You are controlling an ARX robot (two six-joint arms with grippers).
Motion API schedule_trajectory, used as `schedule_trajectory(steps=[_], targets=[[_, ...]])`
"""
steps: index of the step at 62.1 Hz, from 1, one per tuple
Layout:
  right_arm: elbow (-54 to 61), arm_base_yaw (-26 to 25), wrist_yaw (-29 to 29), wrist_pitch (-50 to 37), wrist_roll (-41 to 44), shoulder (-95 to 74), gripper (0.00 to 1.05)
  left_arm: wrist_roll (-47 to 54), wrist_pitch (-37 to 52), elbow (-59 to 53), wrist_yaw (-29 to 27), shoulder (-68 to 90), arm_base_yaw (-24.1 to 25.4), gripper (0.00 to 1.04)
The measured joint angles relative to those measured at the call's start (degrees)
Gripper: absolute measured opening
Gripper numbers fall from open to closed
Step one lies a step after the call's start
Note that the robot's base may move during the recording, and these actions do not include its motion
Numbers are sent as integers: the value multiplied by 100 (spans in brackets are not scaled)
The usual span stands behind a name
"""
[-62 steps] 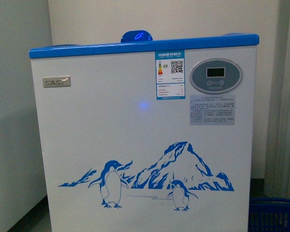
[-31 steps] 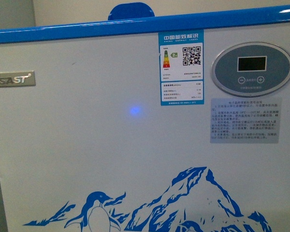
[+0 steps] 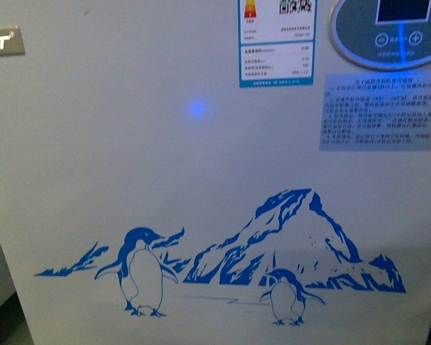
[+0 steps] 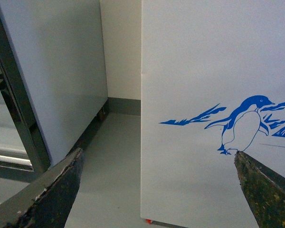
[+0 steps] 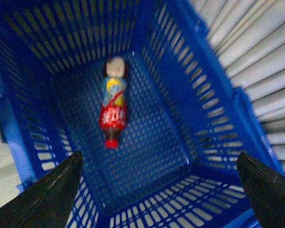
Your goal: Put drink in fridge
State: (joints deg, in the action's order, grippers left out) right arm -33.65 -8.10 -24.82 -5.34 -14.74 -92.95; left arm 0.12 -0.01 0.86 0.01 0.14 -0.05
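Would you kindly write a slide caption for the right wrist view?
Open right pincer over the drink, which lies on its side in a blue basket.

My front camera sits close against the fridge [image 3: 129, 144] face; left wrist shares its larger penguin [image 4: 244, 128]; right wrist looks down into a basket [image 5: 194, 109].

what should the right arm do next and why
Probably lower the right gripper down into the basket toward the bottle. Its jaws are open and empty above the basket, and the bottle lies alone on the basket floor, not yet grasped.
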Motion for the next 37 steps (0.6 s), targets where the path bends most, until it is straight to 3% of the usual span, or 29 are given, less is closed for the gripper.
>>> schedule_trajectory(steps=[15,37], targets=[[-2048,-61,216,105,-651,-2931,97,0,0,0,0,0,2,97],[-4509,-219,389,984,-1145,-5265,97,0,0,0,0,0,0,97]])
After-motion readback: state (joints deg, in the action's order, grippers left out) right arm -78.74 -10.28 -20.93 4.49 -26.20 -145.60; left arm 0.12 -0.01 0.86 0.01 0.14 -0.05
